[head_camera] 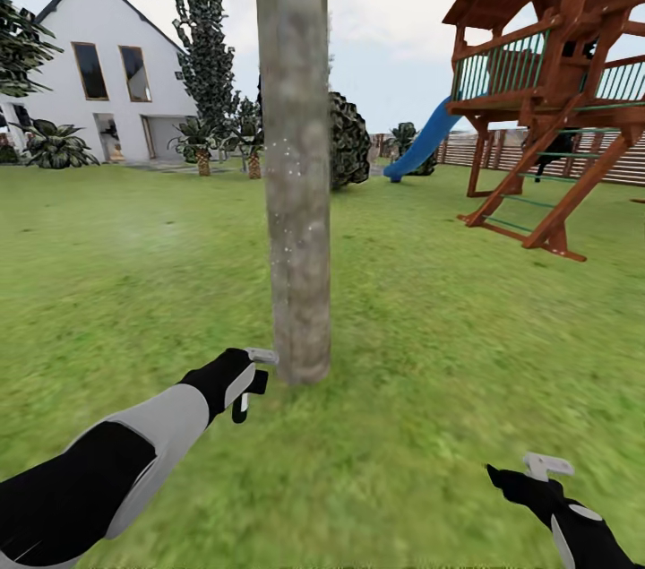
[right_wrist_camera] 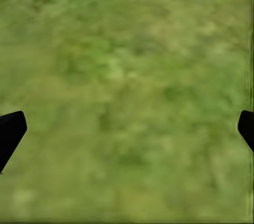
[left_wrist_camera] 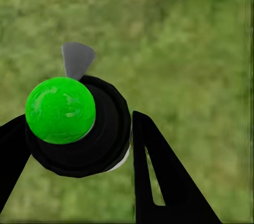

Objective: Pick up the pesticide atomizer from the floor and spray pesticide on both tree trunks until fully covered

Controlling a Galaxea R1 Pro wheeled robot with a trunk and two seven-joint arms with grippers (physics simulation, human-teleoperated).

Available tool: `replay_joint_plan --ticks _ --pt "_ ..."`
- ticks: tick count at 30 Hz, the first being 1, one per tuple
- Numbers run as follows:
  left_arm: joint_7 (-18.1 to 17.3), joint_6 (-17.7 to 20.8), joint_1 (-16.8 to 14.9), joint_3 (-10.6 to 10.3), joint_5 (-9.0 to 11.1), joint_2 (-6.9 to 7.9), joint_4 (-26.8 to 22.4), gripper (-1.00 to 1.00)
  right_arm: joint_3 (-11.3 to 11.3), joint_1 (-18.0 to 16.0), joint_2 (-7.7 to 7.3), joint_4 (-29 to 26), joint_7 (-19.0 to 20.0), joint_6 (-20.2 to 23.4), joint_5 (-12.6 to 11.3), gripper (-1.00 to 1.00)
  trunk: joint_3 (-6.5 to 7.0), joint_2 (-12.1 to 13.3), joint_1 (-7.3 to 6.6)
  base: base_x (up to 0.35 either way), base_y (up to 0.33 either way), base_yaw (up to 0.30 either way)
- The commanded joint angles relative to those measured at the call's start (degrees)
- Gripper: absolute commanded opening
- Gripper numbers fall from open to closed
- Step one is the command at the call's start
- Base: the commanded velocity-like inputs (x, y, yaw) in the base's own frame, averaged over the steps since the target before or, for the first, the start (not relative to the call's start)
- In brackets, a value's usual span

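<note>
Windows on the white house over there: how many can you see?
2. Both sit side by side on the white house wall at the far left of the lawn: one window and its neighbour beside it. Foliage covers the house's left end, so more may be hidden.

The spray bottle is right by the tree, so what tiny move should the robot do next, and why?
Probably raise the left gripper a little. It holds the pesticide atomizer low, beside the base of the tree trunk. Only a few pale specks show on the bark higher up, so most of the trunk likely needs spraying.
</note>
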Motion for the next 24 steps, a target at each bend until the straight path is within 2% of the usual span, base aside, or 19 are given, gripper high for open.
replay_joint_plan --ticks 1,7,24 --pt "0.0 0.0 -0.01 -0.03 -0.04 0.0 0.01 -1.0 0.01 0.0 0.0 0.0 0.02 0.01 -0.01 1.0 0.0 0.0 0.0 -0.089 -0.328 0.009" --pt "-0.48 0.0 -0.01 -0.02 -0.04 0.0 -0.02 -1.0 0.01 0.04 0.0 0.0 -0.02 0.0 0.06 1.0 0.0 0.0 0.0 -0.015 -0.338 0.084" --pt "-1.23 0.0 -0.01 0.03 -0.04 0.0 0.01 -1.0 0.01 0.05 0.0 0.0 -0.04 -0.03 0.07 1.0 0.0 0.0 0.0 0.0 -0.344 0.251"
